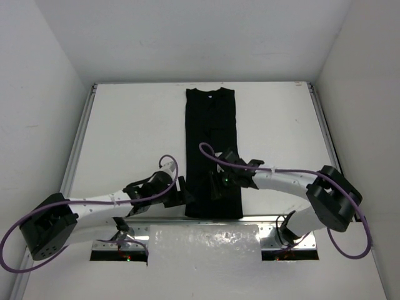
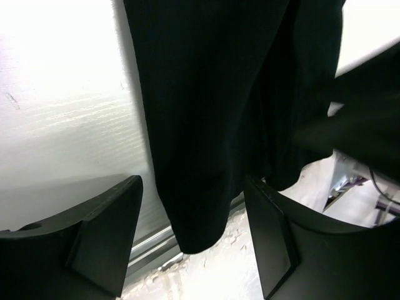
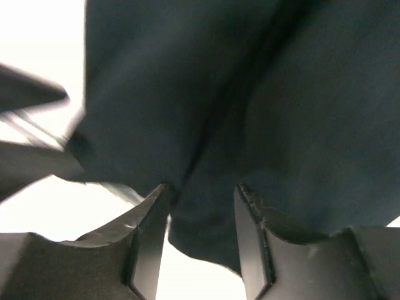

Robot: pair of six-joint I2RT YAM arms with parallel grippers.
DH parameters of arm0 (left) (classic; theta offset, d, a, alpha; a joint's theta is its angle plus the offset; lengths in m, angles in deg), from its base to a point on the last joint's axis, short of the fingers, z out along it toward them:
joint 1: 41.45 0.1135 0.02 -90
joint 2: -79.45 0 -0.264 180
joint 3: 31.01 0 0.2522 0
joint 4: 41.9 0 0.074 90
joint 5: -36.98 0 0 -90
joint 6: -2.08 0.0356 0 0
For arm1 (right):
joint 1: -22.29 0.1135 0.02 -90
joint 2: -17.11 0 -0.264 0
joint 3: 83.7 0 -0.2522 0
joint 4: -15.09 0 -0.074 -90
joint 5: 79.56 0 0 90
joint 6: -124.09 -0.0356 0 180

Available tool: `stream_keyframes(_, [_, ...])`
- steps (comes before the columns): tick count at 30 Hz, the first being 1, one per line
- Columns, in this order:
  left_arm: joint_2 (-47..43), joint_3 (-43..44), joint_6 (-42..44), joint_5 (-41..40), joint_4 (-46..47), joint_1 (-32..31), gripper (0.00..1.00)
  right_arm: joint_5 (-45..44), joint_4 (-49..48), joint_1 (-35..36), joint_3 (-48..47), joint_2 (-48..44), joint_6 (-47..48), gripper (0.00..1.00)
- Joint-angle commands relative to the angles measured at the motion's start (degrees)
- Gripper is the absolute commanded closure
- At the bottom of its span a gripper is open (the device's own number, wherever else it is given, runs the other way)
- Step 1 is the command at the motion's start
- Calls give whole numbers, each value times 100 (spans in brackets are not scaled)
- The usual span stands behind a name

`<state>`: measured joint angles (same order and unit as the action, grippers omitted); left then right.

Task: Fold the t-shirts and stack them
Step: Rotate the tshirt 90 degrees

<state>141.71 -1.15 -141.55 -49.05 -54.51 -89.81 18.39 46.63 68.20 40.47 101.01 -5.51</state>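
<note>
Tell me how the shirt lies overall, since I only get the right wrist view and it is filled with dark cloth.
Observer: From above, the t-shirt lies as one long narrow strip down the table, collar at the far end.
Operator: Where is the other arm?
Observer: The left gripper sits at the strip's near left edge, opposite the right gripper.
Operator: Is it gripping?
Observer: No; its wrist view shows its fingers wide apart, the shirt's near corner showing in the gap.
</note>
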Motion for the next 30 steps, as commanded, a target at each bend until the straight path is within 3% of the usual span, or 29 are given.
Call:
stream_keyframes(1, [-12, -230, -200, -1, 843, -51, 36, 172, -547, 269, 374, -321, -382, 55])
stream_keyframes(10, [-433, -476, -342, -247, 668, -51, 38, -283, -794, 849, 322, -14, -760, 65])
stream_keyframes(30, [-794, -265, -87, -370, -53, -42, 38, -1109, -381, 1182, -109, 681, -875, 69])
